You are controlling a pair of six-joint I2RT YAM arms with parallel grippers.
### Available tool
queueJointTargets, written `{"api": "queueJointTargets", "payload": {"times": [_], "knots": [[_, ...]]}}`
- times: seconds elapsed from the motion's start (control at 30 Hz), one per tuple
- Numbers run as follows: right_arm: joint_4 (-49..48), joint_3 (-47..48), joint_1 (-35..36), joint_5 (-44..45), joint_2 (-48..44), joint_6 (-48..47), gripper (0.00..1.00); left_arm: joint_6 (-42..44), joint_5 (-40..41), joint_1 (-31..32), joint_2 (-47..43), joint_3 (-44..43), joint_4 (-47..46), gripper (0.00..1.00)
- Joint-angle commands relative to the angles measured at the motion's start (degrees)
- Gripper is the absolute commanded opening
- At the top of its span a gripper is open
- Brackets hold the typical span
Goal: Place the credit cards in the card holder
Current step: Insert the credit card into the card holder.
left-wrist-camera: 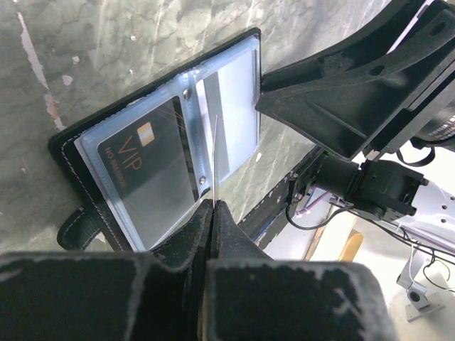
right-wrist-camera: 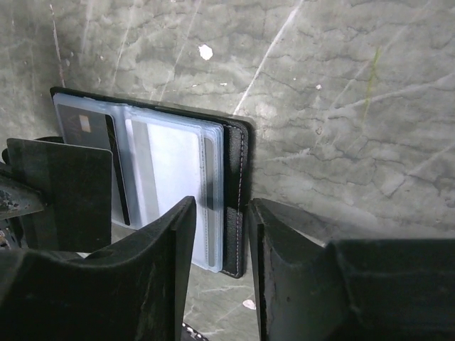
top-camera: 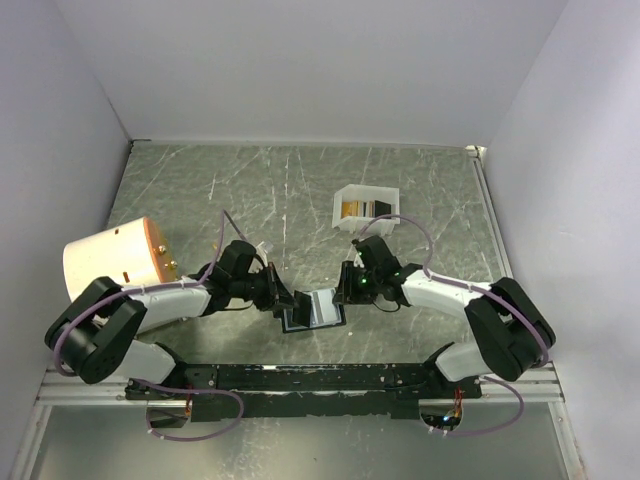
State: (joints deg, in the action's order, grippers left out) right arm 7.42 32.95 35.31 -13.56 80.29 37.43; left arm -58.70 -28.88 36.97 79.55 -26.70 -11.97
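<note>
Left end effector [left-wrist-camera: 213, 207]: pinched shut on a dark card, holding it edge-on above the holder.

Right end effector [right-wrist-camera: 221, 207]: jaws apart, astride the black cover's outer edge. No clamp visible.

Holder lies open on the surface [top-camera: 200, 190], directly between the two end effectors. Its fold runs crosswise to the right end effector.

Another dark card [left-wrist-camera: 142, 170] is already in the pocket left of the fold. It reads "VIP"; the smaller line beside that begins "NO".

Loose cards [top-camera: 362, 208], tan and dark, sit in a white box [top-camera: 338, 212] beyond the right end effector and well apart from the holder. The right arm is nearer.

Judgement: the fetch falls to the right arm while the left holds a dark card over the holder.
</note>
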Motion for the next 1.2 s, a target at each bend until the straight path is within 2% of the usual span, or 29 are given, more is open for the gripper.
{"api": "queueJointTargets", "payload": {"times": [0.0,0.4,0.67,1.17], "knots": [[-1.4,-0.5,1.3,0.2,1.3,-0.2,0.34,1.7,-1.7,-0.6,1.0,0.0,-2.1,0.07],[0.3,-0.4,2.5,3.0,0.2,0.6,0.23,2.0,-0.5,-0.7,2.7,-1.1,0.4,0.07],[-0.6,-1.6,2.6,2.4,0.0,1.1,0.22,0.6,-1.2,-0.7,3.9,0.0,-2.5,0.07],[-1.9,-2.8,3.5,1.7,-0.7,2.5,0.21,-0.3,1.0,-0.8,5.8,-0.5,-2.1,0.07]]}}
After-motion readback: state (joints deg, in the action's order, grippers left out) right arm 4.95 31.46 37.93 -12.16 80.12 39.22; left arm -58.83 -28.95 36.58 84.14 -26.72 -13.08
